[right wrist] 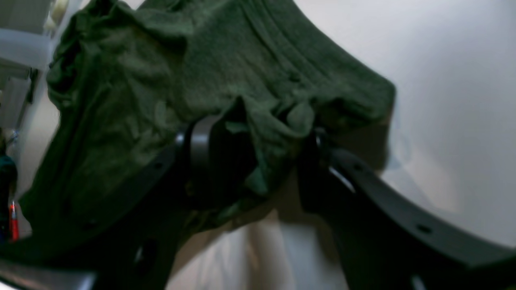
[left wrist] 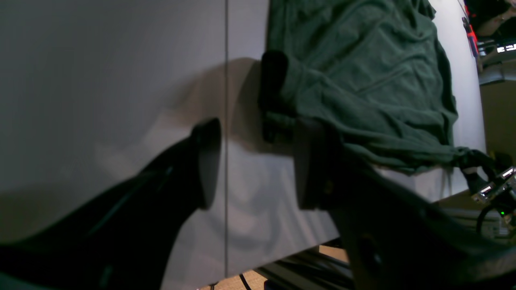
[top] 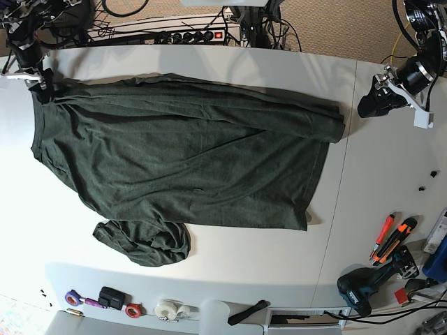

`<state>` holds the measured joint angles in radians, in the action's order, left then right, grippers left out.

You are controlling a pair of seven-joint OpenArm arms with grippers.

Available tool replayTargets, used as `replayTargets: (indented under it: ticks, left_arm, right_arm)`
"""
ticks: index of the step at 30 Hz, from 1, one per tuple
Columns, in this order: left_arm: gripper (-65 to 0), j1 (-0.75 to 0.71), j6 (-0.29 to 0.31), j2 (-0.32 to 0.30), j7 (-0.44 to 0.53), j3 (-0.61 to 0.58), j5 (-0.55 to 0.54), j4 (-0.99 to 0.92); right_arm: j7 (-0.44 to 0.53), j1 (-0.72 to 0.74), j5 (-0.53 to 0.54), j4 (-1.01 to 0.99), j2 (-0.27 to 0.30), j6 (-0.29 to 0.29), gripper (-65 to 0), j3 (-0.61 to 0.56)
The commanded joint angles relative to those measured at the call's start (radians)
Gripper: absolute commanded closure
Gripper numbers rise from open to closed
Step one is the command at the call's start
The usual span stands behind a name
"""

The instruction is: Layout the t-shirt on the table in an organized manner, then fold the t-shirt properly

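The dark green t-shirt lies spread across the white table, with one sleeve bunched at the near edge. My right gripper sits at the shirt's far-left corner. In the right wrist view its fingers are about half open and closing, with a crumpled fold of the t-shirt lying between them. My left gripper hovers just off the shirt's far-right corner. In the left wrist view the left gripper is open over bare table, and the t-shirt edge is beside its right finger.
Orange-handled cutters and a power drill lie at the table's right end. Tape rolls and small items line the near edge. A power strip with cables runs behind the far edge. A thin seam crosses the tabletop.
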<state>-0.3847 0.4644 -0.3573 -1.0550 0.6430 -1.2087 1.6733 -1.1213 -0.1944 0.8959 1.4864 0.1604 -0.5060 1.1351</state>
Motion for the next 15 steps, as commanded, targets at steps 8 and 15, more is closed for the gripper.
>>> replayTargets:
  ticks: [8,15]
  left_arm:
    - [-30.5,0.003,0.004,-0.002,0.008,0.0,-0.011,0.012]
    - [-37.5,0.005,-0.057,0.056,0.072,-0.002,0.074,0.012]
  right_arm:
    - [0.023,0.001,0.0,0.016,0.02,-0.01,0.0,-0.003]
    - [0.023,0.001,0.0,0.017,0.02,-0.011,0.0,-0.003]
